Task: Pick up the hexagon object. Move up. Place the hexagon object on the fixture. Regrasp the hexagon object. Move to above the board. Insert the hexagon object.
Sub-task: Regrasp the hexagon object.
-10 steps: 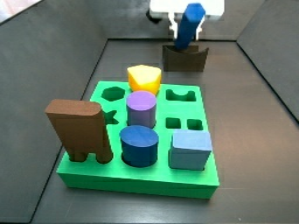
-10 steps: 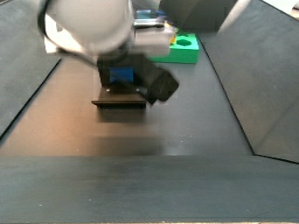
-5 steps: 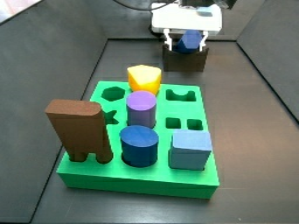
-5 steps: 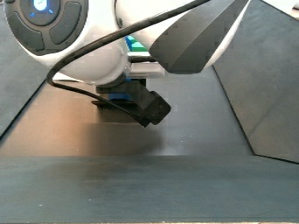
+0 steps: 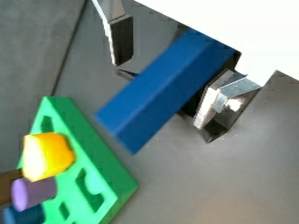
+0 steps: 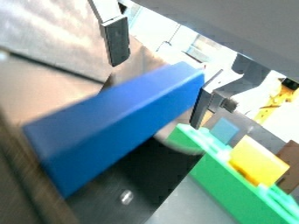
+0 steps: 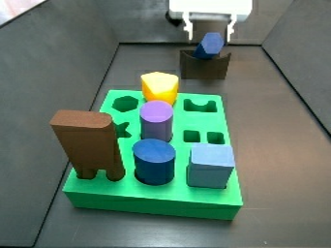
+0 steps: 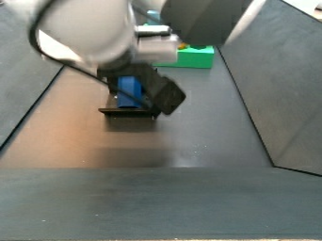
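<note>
Resting across small dark brown notched fixture (image 7: 204,64): long blue hexagon bar (image 7: 210,44) | two-finger gripper (image 5: 170,68) now open, plates spread clear of bar | placement done; regrasp next.

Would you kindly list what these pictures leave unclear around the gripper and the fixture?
- Gripper: in a side view its fingertips are too small to show whether they touch the hexagon object.
- Fixture: in a side view the arm covers its notch.
- Board: mostly hidden behind the arm there.
</note>
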